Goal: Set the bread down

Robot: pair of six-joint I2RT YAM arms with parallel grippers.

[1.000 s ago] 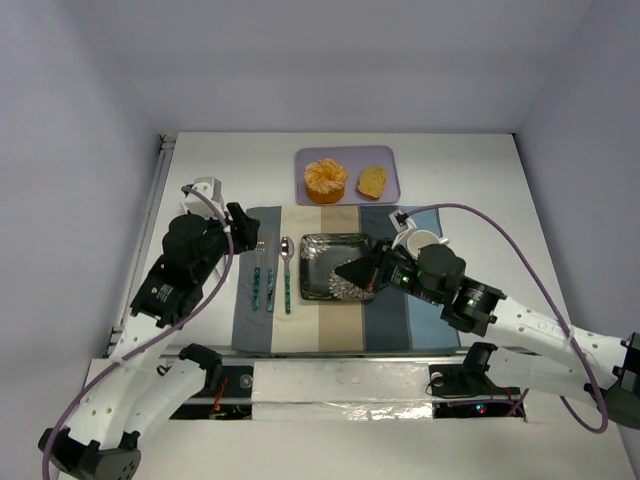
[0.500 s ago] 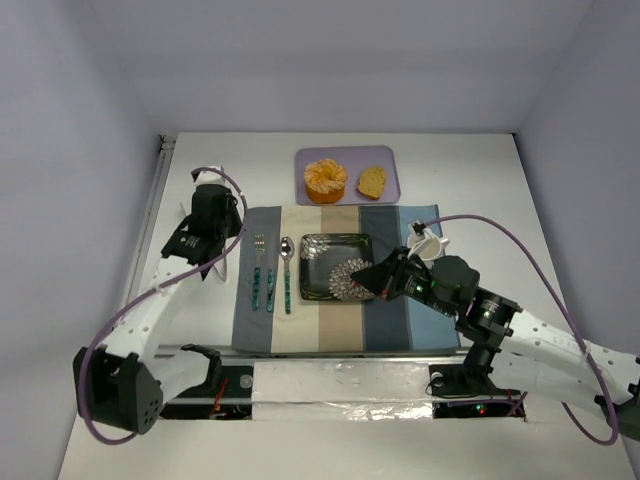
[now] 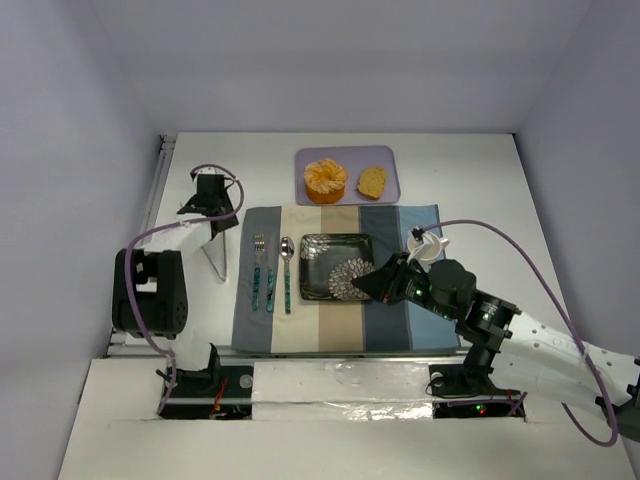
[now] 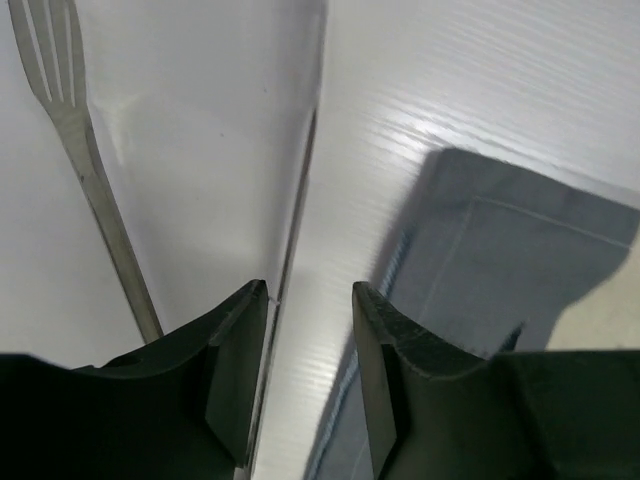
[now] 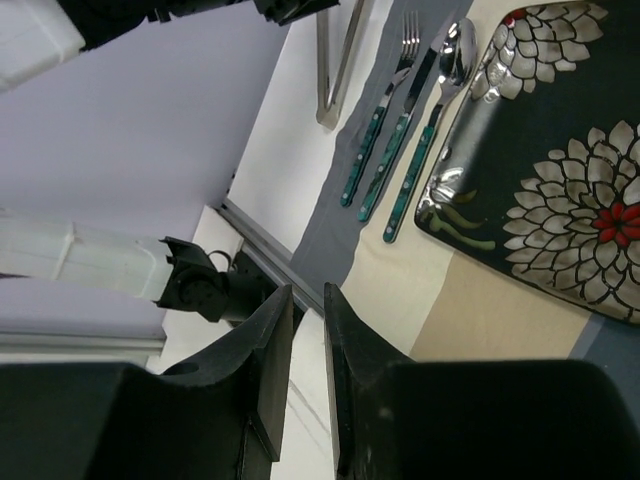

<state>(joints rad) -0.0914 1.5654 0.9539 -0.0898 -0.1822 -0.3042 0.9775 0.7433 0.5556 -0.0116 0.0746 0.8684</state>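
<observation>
Both are empty: my right end effector (image 5: 308, 298) barely parted, my left end effector (image 4: 310, 292) parted wider. The bread (image 3: 372, 182) lies ungrasped on the far tray (image 3: 392, 158). Pickup seems unstarted, so next I'd grasp the tongs with my left end effector.

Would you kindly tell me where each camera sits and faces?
Top external: above, behind the bases, looking down on table and bread; both arms show.
Left wrist: left arm, facing down past its parted jaws at tongs and placemat corner.
Right wrist: right arm, facing leftward past barely parted jaws over the plate.
Shared: all three show tongs and placemat.
</observation>
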